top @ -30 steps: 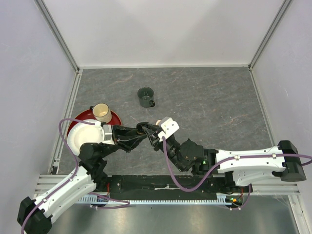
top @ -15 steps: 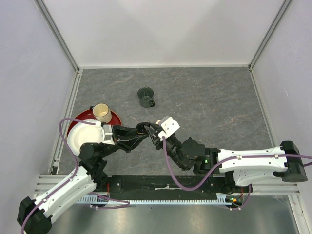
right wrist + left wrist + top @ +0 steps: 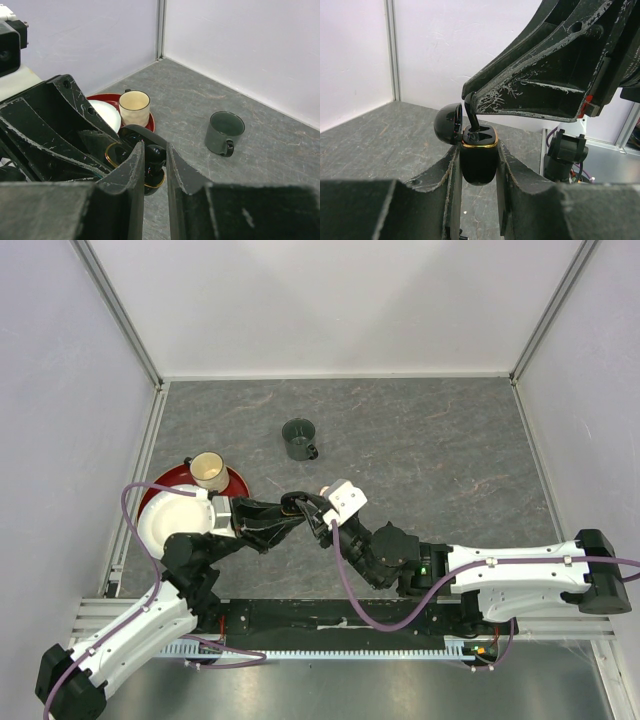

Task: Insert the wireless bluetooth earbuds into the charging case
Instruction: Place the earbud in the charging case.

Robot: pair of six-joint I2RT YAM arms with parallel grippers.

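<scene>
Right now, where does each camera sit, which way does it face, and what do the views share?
Top external: above and behind the bases, looking down on the table; both arms show, left gripper and right gripper tip to tip.
Left wrist: looks along its own fingers, shut on the charging case; the right gripper holds a black earbud at it.
Right wrist: looks past its own fingers toward the dark green mug.
Shared: both wrist views show case and earbud.

**Grippers Hiding Their Catch**

The right gripper (image 3: 468, 98) is covering the head of the black stemmed earbud (image 3: 472, 120). The left gripper (image 3: 477, 150) is hiding the sides of the glossy black charging case with a gold rim (image 3: 479, 162). From above, both things are looking too small to make out. The left gripper is also blocking part of the round red plate (image 3: 105, 97) and the white bowl (image 3: 107, 112).
</scene>
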